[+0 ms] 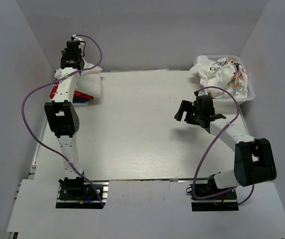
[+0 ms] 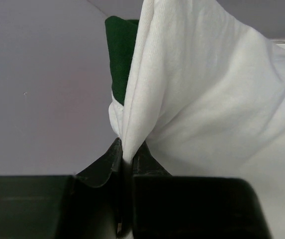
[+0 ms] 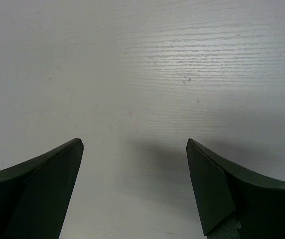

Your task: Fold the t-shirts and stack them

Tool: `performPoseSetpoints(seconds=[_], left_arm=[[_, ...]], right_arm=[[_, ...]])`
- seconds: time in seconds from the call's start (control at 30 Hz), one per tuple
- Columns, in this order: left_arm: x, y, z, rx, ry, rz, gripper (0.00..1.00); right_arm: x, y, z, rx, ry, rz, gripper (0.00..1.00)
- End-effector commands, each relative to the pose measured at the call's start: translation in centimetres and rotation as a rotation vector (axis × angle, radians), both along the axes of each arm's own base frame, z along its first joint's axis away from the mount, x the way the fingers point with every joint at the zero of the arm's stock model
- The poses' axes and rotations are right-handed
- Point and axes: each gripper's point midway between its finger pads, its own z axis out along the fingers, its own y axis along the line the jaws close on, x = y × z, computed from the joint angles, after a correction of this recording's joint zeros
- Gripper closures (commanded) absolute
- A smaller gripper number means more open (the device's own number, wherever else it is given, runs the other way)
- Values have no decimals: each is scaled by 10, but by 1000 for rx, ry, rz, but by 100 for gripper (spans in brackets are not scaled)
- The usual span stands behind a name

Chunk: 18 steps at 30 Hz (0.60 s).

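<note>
1. The left claw (image 2: 125,154) is seen pressed together on a fold of the white t-shirt (image 2: 207,109). The cloth is pinched between the two dark fingers and rises from them in a taut ridge.
2. In the left wrist view a dark green part of the white t-shirt (image 2: 121,50) is seen at its fold. Only a small patch of it is exposed.
3. From above, the left arm is stretched to the far left corner of the desk (image 1: 142,134). The white t-shirt is draped there, partly on the desk and partly lifted under the claw.
4. A red t-shirt (image 1: 56,91) is seen at the left edge of the desk, beside the left arm and partly covered by the white cloth (a thin blue strip next to it cannot be identified).
5. The right claw (image 3: 134,144) is spread wide and nothing is held between its fingers. Only the bare pale wood grain of the desk is seen beneath it.
6. In the overhead view the right claw is held over the right half of the desk, near the basket (image 1: 250,98) but apart from it.
7. The basket is set at the far right corner, and it is filled with crumpled printed t-shirts (image 1: 222,74), pale cloth marked with dark lettering and some colour.
</note>
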Motion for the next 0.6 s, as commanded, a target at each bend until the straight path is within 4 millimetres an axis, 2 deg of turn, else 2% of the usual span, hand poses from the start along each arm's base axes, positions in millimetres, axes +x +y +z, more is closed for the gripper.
performPoseSetpoints(seconds=[0.0, 0.03, 0.07, 0.13, 0.2, 0.33, 0.47, 0.53, 0.57], left_arm=[[7, 28, 52, 27, -157, 48, 100], [11, 34, 47, 32, -157, 47, 100], [10, 46, 53, 34, -178, 67, 100], [15, 55, 39, 28, -161, 67, 100], [17, 69, 39, 38, -183, 86, 100], [20, 71, 29, 18, -168, 67, 100], [16, 88, 22, 19, -160, 111, 100], [18, 84, 9, -2, -141, 91, 39], [16, 84, 11, -2, -141, 91, 1]], right_arm=[[11, -1, 5, -15, 2, -12, 10], [10, -2, 3, -17, 11, -12, 10], [10, -1, 3, -17, 16, -10, 10], [9, -2, -4, -22, 38, -11, 10], [11, -1, -6, -28, 52, -9, 10], [13, 5, -14, -17, 80, 5, 10], [16, 10, -19, -3, 115, 14, 10], [20, 11, -19, 3, 110, 14, 10], [18, 13, -19, 7, 113, 17, 10]])
